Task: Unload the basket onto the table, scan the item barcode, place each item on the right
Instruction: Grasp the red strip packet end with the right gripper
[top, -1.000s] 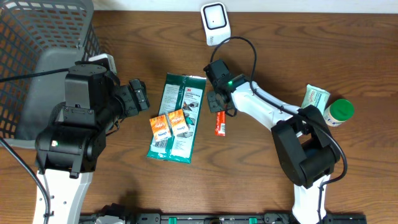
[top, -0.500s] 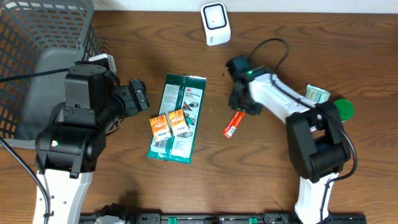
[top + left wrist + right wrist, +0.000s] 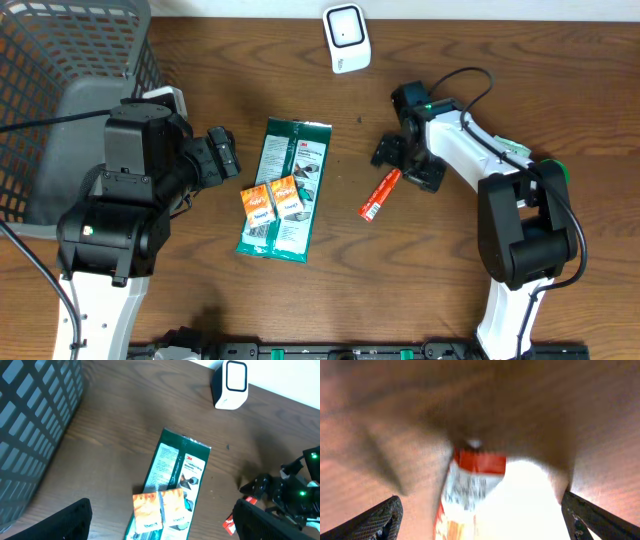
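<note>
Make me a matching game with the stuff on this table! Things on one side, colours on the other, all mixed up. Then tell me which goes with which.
Things:
1. scanner
2. basket
3. big flat packet
4. little stick packet

Colours:
A. green
B. red
C. white
D. grey

Pairs: 1-C, 2-D, 3-A, 4-B

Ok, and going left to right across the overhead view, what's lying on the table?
basket → green packet → scanner → red sachet
</note>
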`<action>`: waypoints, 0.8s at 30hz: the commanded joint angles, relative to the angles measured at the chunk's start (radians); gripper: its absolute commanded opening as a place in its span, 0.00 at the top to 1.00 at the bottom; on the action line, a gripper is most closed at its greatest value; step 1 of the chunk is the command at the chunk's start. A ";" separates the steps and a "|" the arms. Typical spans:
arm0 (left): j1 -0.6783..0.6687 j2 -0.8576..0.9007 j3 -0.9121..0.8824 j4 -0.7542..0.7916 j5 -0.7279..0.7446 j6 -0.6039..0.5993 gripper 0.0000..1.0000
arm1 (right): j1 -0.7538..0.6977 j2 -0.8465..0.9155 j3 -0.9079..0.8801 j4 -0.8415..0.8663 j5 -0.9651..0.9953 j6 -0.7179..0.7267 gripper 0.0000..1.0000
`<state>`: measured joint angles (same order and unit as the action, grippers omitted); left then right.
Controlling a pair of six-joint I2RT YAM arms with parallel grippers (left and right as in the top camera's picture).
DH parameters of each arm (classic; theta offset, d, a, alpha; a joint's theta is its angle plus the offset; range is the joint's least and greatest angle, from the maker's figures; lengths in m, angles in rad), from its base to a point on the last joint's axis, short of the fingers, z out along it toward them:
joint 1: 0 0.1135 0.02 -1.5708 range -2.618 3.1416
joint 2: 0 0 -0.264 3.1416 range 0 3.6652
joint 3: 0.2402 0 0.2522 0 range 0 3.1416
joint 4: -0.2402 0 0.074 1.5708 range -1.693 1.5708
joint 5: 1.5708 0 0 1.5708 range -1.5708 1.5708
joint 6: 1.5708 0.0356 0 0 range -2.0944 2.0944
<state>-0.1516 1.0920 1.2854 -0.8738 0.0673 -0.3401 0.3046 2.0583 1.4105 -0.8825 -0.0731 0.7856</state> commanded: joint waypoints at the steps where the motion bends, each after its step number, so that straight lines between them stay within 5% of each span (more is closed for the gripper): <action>1: 0.003 -0.002 0.013 0.000 -0.016 0.002 0.10 | -0.010 -0.100 -0.012 -0.032 -0.026 -0.017 0.05; 4: 0.003 -0.002 0.013 0.000 -0.016 0.002 0.10 | -0.003 -0.170 -0.012 -0.045 -0.025 -0.021 0.21; 10: 0.003 -0.002 0.013 0.000 -0.016 0.002 0.10 | 0.044 -0.198 -0.019 -0.073 -0.021 -0.024 0.99; 15: 0.003 -0.002 0.013 0.000 -0.016 0.002 0.09 | 0.121 -0.190 -0.091 -0.008 -0.021 0.011 0.99; 24: 0.003 -0.002 0.013 0.000 -0.016 0.002 0.10 | 0.234 -0.190 -0.271 0.086 0.108 0.378 0.99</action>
<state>-0.1516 1.0920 1.2854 -0.8742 0.0677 -0.3401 0.5140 1.8568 1.1717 -0.7986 -0.0525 0.9874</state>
